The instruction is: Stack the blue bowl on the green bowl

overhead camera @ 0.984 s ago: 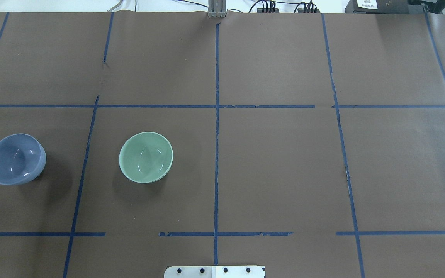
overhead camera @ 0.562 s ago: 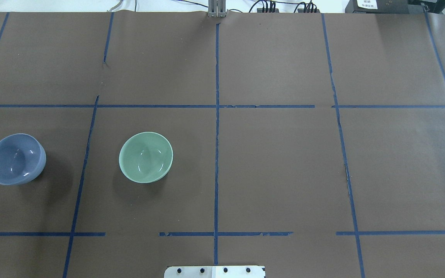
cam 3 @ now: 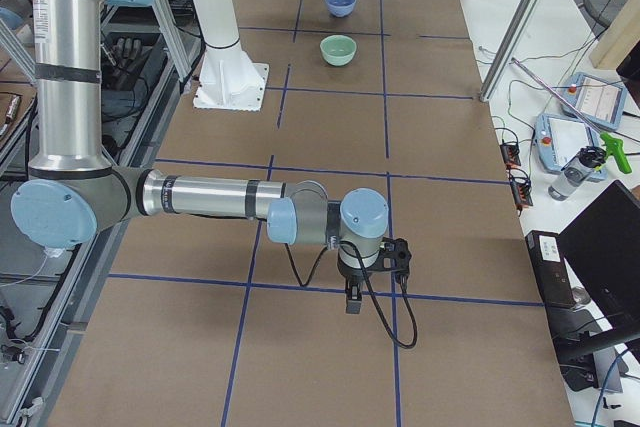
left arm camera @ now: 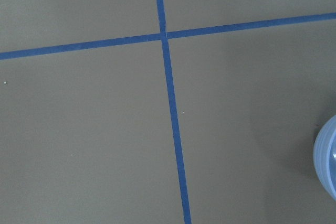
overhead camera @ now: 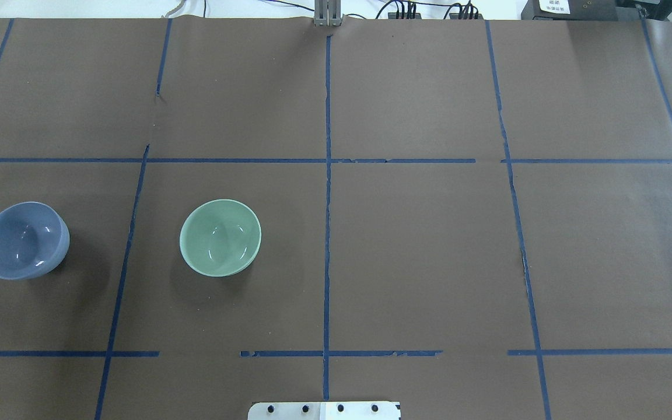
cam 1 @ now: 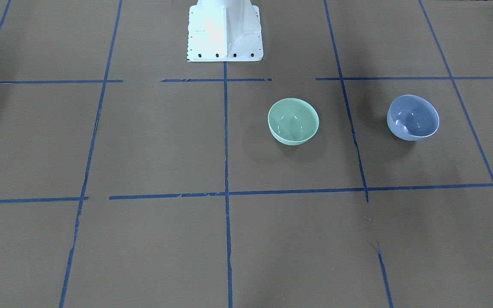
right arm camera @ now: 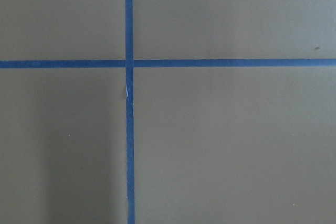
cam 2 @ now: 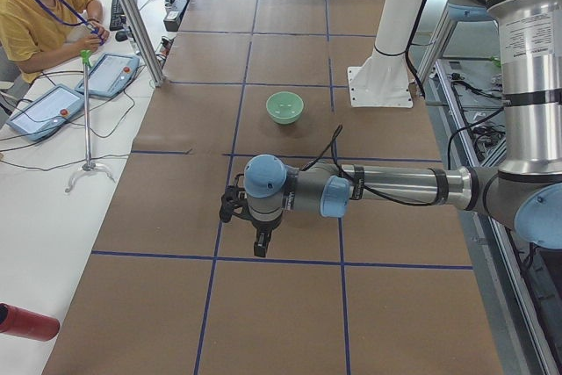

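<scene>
The blue bowl (overhead camera: 24,240) stands upright on the brown table cover at the far left of the overhead view. It also shows in the front view (cam 1: 412,117), in the right side view (cam 3: 340,2), and as a sliver at the right edge of the left wrist view (left arm camera: 326,163). The green bowl (overhead camera: 220,237) stands upright to its right, apart from it (cam 1: 293,121) (cam 2: 284,107) (cam 3: 338,49). Both are empty. My left gripper (cam 2: 260,250) and right gripper (cam 3: 351,305) show only in the side views, held above the table at its two ends. I cannot tell if they are open or shut.
The robot's white base plate (overhead camera: 324,410) sits at the near middle edge. Blue tape lines (overhead camera: 327,175) grid the cover. An operator (cam 2: 35,6) sits at a side bench with tablets (cam 2: 42,110), a metal stand (cam 2: 88,120) and a red object (cam 2: 26,322).
</scene>
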You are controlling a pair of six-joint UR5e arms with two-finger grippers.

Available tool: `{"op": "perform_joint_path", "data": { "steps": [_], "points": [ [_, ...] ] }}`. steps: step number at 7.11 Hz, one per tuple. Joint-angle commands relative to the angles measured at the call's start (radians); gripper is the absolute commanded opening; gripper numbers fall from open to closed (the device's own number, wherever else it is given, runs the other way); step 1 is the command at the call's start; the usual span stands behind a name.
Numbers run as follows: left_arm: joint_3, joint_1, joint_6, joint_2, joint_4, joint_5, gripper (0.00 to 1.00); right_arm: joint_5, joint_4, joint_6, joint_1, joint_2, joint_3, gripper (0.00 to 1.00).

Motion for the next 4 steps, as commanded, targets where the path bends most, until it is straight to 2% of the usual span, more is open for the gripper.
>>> {"op": "perform_joint_path", "data": {
  "steps": [1, 2, 4],
  "points": [
    [-0.01, 0.189, -0.326, -0.004, -0.191, 0.01, 1.0, 0.001, 0.001, 0.0, 0.0, 0.0, 0.0, 1.0],
    [0.015, 0.267, -0.451, 0.001, -0.351, 0.071, 1.0, 0.0, 0.001, 0.0, 0.0, 0.0, 0.0, 1.0],
    [0.037, 0.405, -0.704, 0.004, -0.467, 0.186, 1.0, 0.001, 0.001, 0.0, 0.0, 0.0, 0.0, 1.0]
  ]
}}
